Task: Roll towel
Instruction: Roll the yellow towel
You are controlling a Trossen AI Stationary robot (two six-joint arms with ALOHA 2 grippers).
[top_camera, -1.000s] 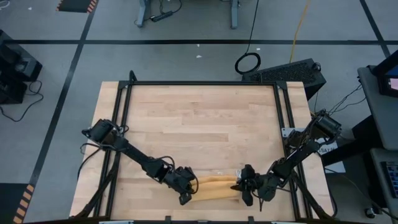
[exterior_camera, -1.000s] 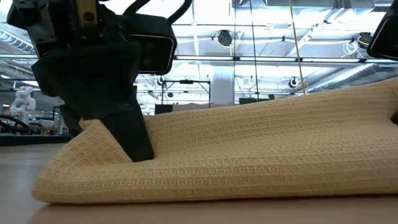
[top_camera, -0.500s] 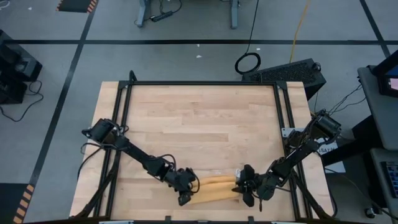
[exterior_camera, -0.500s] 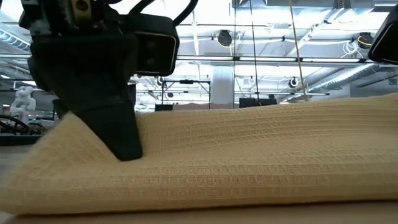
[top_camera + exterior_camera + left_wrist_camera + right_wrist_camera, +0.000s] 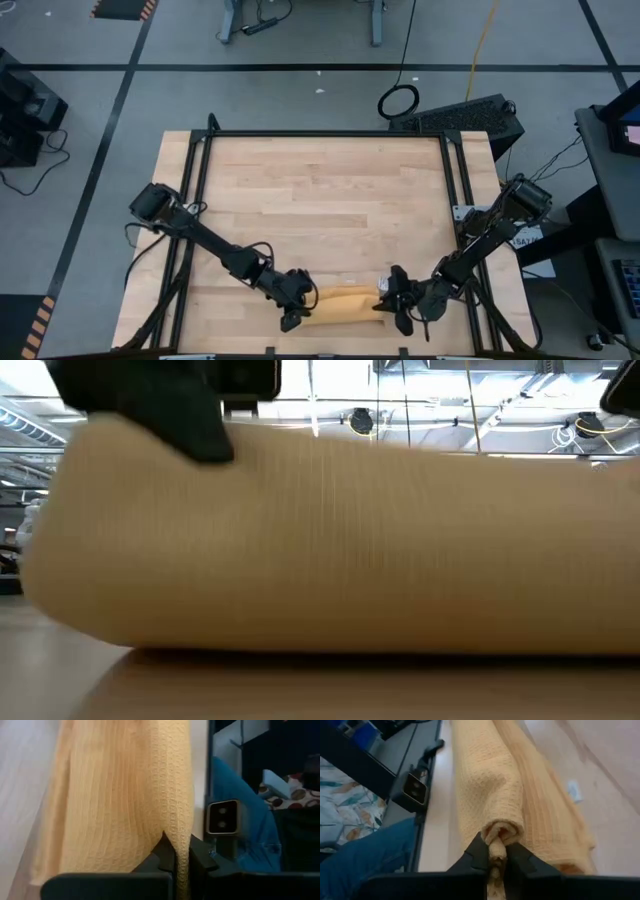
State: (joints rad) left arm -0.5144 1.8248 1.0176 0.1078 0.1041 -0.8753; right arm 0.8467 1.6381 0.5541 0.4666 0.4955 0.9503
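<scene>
Both arms are reaching low to the towel's two ends.
The left gripper (image 5: 292, 312) is pinching the towel (image 5: 345, 302) at one end; the right gripper (image 5: 392, 303) is clamping its rolled opposite end.

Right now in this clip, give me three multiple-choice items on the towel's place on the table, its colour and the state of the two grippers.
1. Where does the towel lie on the table?
A. near the edge closest to the arms' bases
B. at the centre
C. at the far edge

2. What colour is the towel?
A. blue
B. mustard yellow
C. white

3. How do the left gripper and right gripper stand?
A. both open above the towel
B. only the left one grips
C. each shut on one end of the towel

Answers:
1. A, the high view shows it by the near edge between the two grippers.
2. B, every view shows yellow fabric.
3. C, each wrist view shows fingers pinching cloth.
</scene>
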